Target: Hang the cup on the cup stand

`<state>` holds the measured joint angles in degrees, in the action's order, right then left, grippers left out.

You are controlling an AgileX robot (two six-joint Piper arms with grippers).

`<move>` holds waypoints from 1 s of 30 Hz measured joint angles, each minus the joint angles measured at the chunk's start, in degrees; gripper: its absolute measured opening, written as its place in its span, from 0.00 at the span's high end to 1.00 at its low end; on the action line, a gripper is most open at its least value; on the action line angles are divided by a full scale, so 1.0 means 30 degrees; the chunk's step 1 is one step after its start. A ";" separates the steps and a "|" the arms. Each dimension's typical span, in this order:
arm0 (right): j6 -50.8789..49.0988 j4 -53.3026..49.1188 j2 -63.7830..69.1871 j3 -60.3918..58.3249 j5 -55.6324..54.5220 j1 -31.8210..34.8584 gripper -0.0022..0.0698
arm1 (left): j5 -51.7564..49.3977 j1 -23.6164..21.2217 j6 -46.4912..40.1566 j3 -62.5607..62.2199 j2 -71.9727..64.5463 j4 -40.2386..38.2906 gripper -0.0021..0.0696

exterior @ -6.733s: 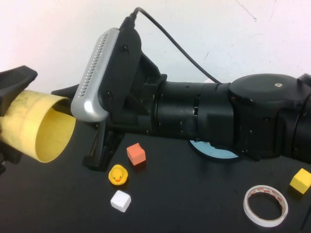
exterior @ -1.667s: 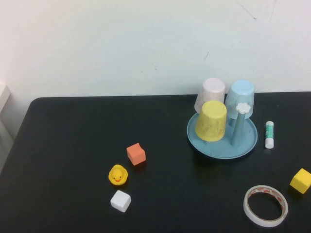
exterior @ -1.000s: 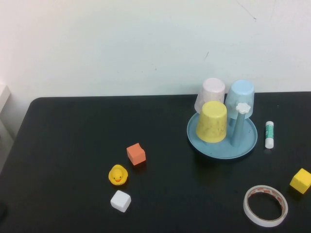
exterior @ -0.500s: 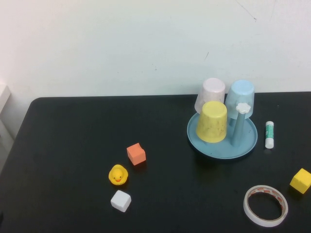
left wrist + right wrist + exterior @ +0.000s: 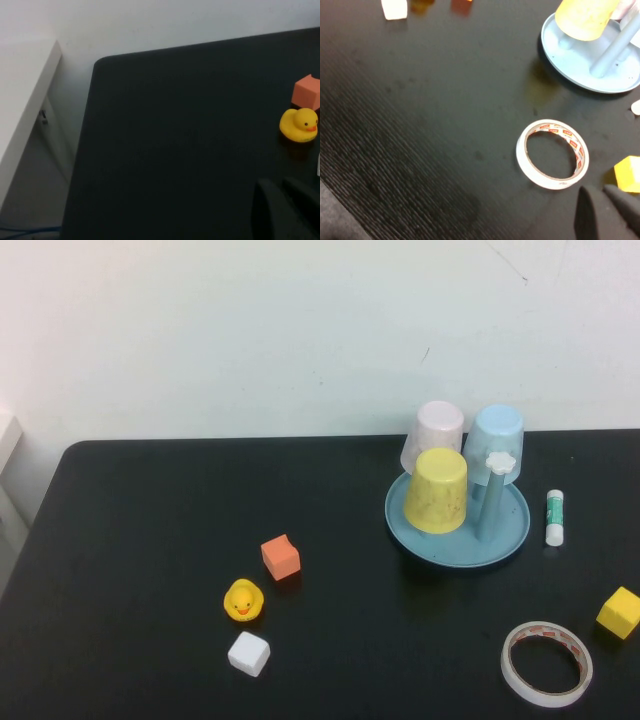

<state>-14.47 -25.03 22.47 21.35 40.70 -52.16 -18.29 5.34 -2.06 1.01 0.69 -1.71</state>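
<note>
The yellow cup [image 5: 436, 490] sits upside down over a peg at the front left of the light-blue cup stand [image 5: 505, 537], at the right rear of the black table. It also shows in the right wrist view [image 5: 585, 17], on the stand [image 5: 570, 60]. A pink cup [image 5: 436, 430] and a light blue cup [image 5: 497, 435] hang on the rear pegs. One peg with a white flower cap [image 5: 500, 462] is bare. Neither arm shows in the high view. My left gripper [image 5: 280, 186] is shut and empty, in front of the table's left part. My right gripper [image 5: 601, 192] is shut and empty, in front of the tape roll.
An orange cube [image 5: 280, 557], a yellow duck [image 5: 243, 600] and a white cube [image 5: 248, 653] lie left of centre. A tape roll [image 5: 546, 663], a yellow cube [image 5: 619, 612] and a glue stick [image 5: 555, 517] lie at the right. The table's left edge [image 5: 85, 150] drops off.
Earlier my right gripper held the yellow cup at the left and the right arm crossed the view. Now the cup is on the stand and both arms are out of the high view.
</note>
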 joint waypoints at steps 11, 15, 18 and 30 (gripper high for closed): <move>0.0000 0.0000 0.0000 0.0000 0.0000 0.0000 0.97 | -0.0042 0.0000 0.0998 -0.0031 0.0000 -0.0014 0.97; 0.0000 0.0000 0.0000 0.0000 0.0000 0.0000 0.97 | -0.0042 0.0000 0.1008 -0.0031 0.0000 -0.0044 0.97; -0.0043 0.0000 0.0000 0.0000 0.0000 0.0000 0.97 | -0.0042 0.0000 0.0543 -0.0031 0.0000 -0.0044 0.97; -0.0168 0.0000 0.0000 0.0000 0.0000 0.0000 0.97 | -0.0042 0.0000 0.0354 -0.0031 0.0000 -0.0044 0.97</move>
<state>-14.98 -25.03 22.47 21.35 40.70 -52.16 -18.41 5.34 -1.00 0.91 0.69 -1.84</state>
